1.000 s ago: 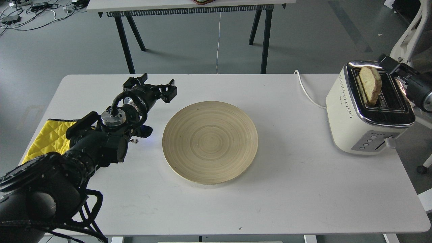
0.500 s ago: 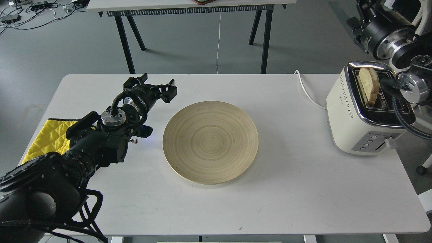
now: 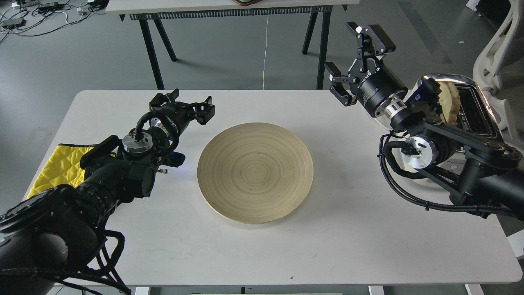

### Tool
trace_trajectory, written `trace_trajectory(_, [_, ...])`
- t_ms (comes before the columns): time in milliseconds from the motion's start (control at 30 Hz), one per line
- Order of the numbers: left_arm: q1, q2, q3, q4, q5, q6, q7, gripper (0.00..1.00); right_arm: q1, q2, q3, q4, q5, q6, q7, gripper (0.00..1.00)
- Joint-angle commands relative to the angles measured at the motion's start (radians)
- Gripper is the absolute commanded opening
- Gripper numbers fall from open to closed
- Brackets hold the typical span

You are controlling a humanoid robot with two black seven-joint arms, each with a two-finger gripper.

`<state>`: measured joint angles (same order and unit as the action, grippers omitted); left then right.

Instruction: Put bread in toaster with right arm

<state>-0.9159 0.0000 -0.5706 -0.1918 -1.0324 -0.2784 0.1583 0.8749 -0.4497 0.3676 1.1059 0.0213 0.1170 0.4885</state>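
Bread point(image 3: 450, 98) stands in the toaster point(image 3: 477, 106) at the table's point(image 3: 348, 229) right end; right claw point(image 3: 356, 57) gapes wide and empty, left claw point(image 3: 184, 105) wide near the plate point(image 3: 255, 172).

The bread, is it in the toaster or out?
In: the bread stands upright in the toaster slot, top sticking out.

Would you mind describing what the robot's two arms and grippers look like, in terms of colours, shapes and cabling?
Both arms are matte black, built of thick cylindrical segments with silver metal joint discs. The right arm carries a looped black cable and a black-and-white ringed wrist collar. The right gripper has two black linkage-style fingers with small white tips. The left gripper is black and angular, and a black cable loops behind it.
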Motion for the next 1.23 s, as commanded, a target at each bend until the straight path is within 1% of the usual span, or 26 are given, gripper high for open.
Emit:
trace_trajectory(0, [0.0, 0.0, 0.0, 0.0, 0.0, -0.001, 0.0, 1.0, -0.053, 0.043, 0.028, -0.156, 0.083, 0.226, 0.0, 1.0])
trace_trajectory(100, [0.0, 0.0, 0.0, 0.0, 0.0, 0.001, 0.0, 1.0, -0.089, 0.071, 0.024, -0.238, 0.094, 0.292, 0.0, 1.0])
trace_trajectory(300, [0.0, 0.0, 0.0, 0.0, 0.0, 0.001, 0.0, 1.0, -0.145, 0.08, 0.017, -0.271, 0.085, 0.357, 0.0, 1.0])
trace_trajectory(1200, [0.0, 0.0, 0.0, 0.0, 0.0, -0.001, 0.0, 1.0, -0.162, 0.105, 0.017, -0.273, 0.085, 0.343, 0.0, 1.0])
